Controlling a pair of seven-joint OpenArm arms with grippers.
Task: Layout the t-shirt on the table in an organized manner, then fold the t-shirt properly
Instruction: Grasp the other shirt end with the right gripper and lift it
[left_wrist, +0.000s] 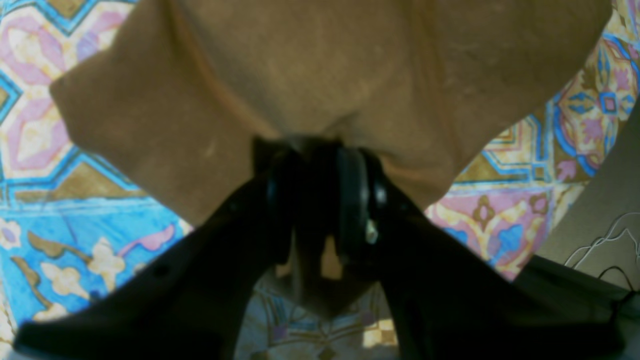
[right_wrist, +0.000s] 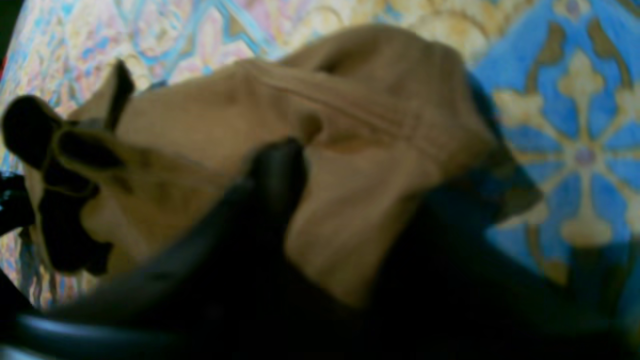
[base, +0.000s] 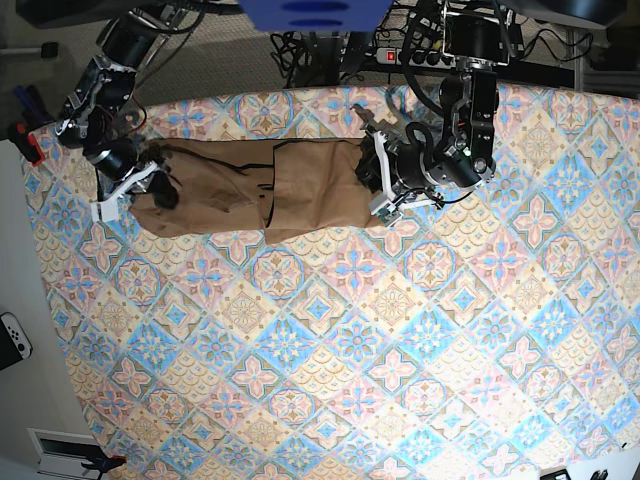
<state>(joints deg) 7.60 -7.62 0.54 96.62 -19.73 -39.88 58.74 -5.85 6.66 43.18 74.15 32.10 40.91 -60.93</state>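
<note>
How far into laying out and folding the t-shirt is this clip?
Early. The t-shirt is stretched lengthwise but rumpled near the table's far edge. Left gripper pinches one end; right gripper is at the other end, grip unclear. Flattening and every fold remain.

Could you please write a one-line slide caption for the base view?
Both arms grip opposite ends of the tan t-shirt, stretching it across the patterned table's far edge.

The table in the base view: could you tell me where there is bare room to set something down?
Everything in front of the t-shirt is bare table, down to the near edge and across to both sides. The far strip is crowded: the shirt stretches between the right gripper, at one end, and the left gripper, shut on the other.
</note>
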